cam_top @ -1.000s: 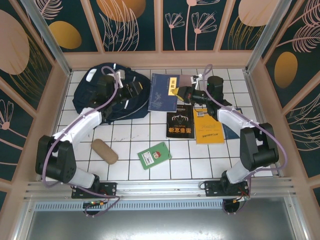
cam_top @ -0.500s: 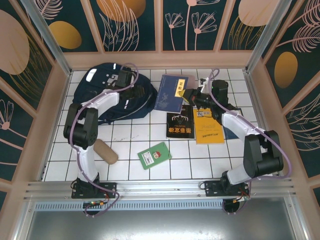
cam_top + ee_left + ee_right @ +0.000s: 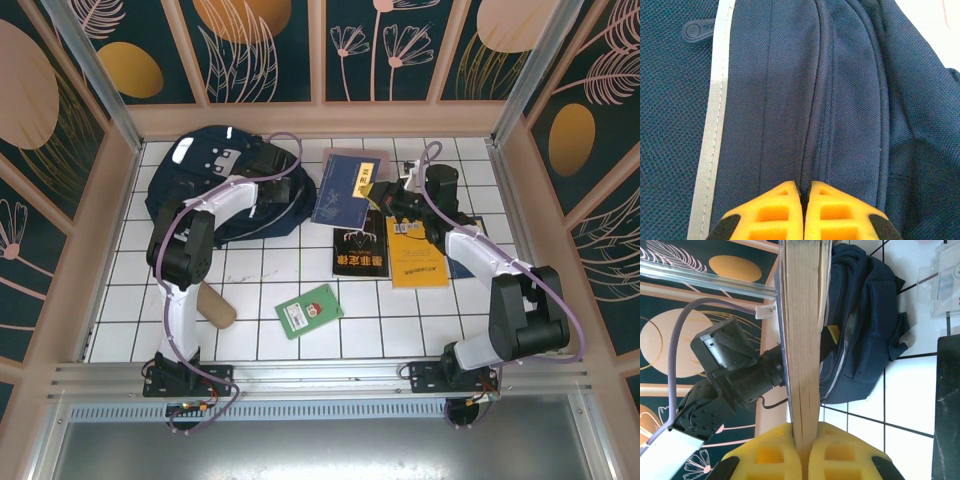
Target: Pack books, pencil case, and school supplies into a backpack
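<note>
The navy backpack point(image 3: 195, 190) lies at the back left. My left gripper point(image 3: 285, 192) is at its right edge, shut point(image 3: 805, 186) on a ridge of backpack point(image 3: 765, 100) fabric beside a seam. My right gripper point(image 3: 378, 192) is shut point(image 3: 806, 432) on the navy book point(image 3: 345, 188), holding it tilted up just right of the backpack; its page edge point(image 3: 800, 340) runs between the fingers. The black book point(image 3: 360, 250), the yellow-orange book point(image 3: 415, 250) and the green book point(image 3: 309, 311) lie flat on the table. The tan pencil case point(image 3: 213, 303) lies near the left arm. The transparent school supplies packet point(image 3: 945, 287) lies on the tiles.
White tiled table point(image 3: 260, 330) with wooden walls on three sides and a metal rail along the near edge. The left arm point(image 3: 180, 250) stretches over the backpack's front. Bare tiles lie in front of the books.
My left gripper stayed near the backpack's right edge and is now shut on the fabric. My right gripper shifted the navy book slightly, still holding it.
</note>
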{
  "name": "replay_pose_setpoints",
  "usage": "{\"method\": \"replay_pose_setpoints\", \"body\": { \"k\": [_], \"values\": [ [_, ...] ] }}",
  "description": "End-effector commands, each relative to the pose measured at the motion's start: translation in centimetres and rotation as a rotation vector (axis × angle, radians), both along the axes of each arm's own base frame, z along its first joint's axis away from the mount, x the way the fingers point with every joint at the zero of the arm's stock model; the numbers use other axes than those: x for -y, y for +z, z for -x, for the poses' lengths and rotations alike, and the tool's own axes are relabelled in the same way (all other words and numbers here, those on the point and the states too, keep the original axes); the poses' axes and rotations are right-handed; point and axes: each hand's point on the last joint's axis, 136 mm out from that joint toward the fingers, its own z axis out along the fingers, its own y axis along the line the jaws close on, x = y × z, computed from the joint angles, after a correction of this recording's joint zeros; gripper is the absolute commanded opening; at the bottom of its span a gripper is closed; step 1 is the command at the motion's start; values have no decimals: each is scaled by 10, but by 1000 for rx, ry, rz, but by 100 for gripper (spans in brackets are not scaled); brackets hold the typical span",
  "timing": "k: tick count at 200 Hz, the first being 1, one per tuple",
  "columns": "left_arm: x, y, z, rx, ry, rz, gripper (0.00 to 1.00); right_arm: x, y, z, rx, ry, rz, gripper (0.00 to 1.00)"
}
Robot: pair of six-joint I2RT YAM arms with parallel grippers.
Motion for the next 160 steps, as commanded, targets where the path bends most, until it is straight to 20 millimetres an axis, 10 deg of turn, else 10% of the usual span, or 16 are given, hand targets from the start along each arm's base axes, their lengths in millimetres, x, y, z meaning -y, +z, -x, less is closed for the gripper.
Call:
{"method": "replay_pose_setpoints", "body": {
  "k": [1,96,160],
  "values": [
    [2,55,-5,69,21,49,0,-1,17,-6,55,5,-51,0],
    [-15,220,1,242,8,484,0,-36,16,-24,96,1,-106,0],
    [-14,263,11,283,-61,644,0,-108,4,-58,130,-34,-168,0]
  ]
}}
